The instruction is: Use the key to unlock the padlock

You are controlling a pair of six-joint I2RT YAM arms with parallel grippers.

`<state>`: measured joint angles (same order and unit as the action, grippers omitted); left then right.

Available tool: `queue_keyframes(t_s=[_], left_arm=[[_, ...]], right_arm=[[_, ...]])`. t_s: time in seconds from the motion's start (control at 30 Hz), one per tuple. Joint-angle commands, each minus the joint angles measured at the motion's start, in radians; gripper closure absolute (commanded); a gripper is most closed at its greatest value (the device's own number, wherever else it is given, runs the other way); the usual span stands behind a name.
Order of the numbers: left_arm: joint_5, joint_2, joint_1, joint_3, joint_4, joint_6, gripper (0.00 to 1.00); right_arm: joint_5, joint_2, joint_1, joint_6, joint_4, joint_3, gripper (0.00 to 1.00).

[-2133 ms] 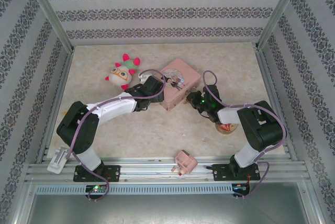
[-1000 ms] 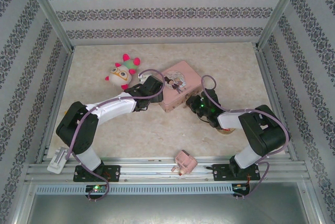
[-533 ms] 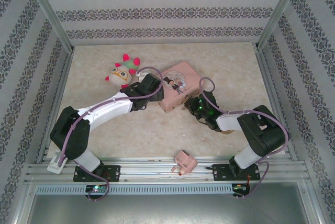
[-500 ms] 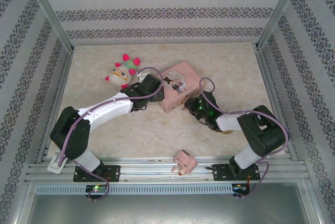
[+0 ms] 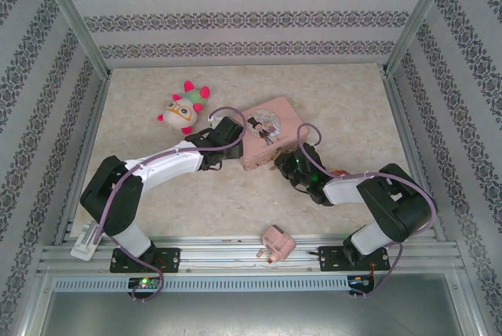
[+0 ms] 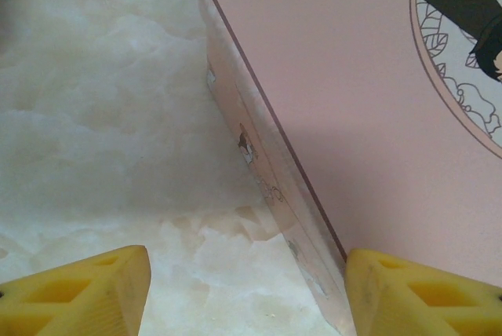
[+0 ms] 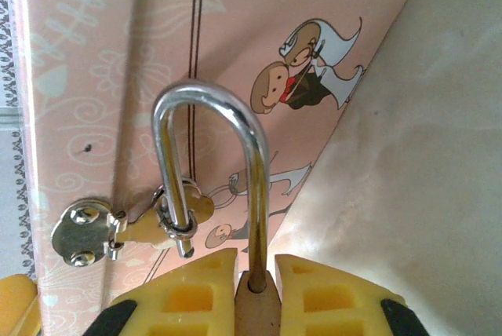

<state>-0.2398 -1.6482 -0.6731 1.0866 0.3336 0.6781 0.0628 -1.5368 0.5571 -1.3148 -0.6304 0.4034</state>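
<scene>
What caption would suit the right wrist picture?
Right gripper clamps the padlock, its shackle threaded through the pink tin's hasp.

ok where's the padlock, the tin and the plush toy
padlock [image 7: 257, 171], right wrist view, on the shackle's right leg
tin [image 5: 274, 120], top view, on the lid
plush toy [image 5: 182, 111], top view, on its face

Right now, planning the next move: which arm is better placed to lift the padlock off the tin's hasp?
Right. The right fingers pinch the padlock, its shackle hooked through the hasp. The left fingers stand open astride an edge of the pink tin, likelier to steady it.
</scene>
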Motion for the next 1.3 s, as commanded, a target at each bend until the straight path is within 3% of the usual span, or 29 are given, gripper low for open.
queue_keyframes(t_s=[0.0,0.23,0.5,0.83,1.27], left_arm=[[-0.007,-0.034,0.004,0.014,-0.034,-0.008,0.33],[0.015,-0.065,0.019,0.037,-0.061,-0.008,0.34],[0.054,-0.114,0.065,0.047,-0.090,-0.015,0.59],[0.057,-0.156,0.110,0.082,-0.077,-0.054,0.69],[0.088,-0.142,0.110,0.057,-0.065,-0.025,0.69]], right_arm=[[-0.034,0.011,0.029,-0.027,0.018,-0.025,1.00],[-0.057,-0.025,0.082,-0.052,-0.006,-0.004,1.00],[-0.072,-0.063,0.084,-0.085,-0.084,-0.033,1.00],[-0.105,0.021,0.028,-0.078,-0.081,-0.113,1.00],[-0.212,0.034,-0.019,-0.077,-0.084,-0.093,1.00]])
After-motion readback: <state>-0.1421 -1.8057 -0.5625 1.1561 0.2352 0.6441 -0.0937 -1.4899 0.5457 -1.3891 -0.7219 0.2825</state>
